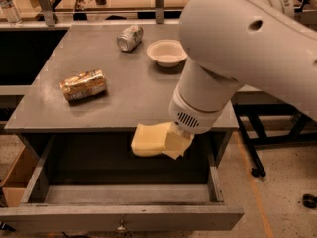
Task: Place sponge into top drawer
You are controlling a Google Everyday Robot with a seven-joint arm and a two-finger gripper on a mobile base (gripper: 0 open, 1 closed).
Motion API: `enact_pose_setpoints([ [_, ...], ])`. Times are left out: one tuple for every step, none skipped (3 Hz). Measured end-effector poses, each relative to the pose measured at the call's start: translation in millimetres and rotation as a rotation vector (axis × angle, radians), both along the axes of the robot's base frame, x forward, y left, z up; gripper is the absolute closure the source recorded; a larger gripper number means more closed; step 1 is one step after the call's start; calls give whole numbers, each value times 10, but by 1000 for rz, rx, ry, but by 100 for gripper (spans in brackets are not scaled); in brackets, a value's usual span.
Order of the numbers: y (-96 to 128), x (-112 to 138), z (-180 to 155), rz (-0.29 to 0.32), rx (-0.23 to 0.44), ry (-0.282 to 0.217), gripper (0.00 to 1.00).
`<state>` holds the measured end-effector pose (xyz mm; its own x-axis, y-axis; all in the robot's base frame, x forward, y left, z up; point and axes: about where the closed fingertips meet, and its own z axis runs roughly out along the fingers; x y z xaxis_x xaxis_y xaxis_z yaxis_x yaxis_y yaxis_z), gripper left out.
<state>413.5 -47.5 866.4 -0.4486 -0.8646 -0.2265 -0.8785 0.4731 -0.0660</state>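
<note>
The one sponge (150,139) hung over the open top drawer (74,218), just off the front edge of the desk (133,95), its long axis running left-right and about level. The gripper (178,143) had its fingers pinching the sponge's right end, the rest jutting left. On the desk lay one snack bag (83,85), one can (130,37) and one bowl (167,52).
</note>
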Motion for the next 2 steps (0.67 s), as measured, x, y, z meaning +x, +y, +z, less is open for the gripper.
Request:
enact_pose_setpoints([
  [-69,-62,-357,-36,-12,53,100],
  [-69,-62,-356,-36,-12,53,100],
])
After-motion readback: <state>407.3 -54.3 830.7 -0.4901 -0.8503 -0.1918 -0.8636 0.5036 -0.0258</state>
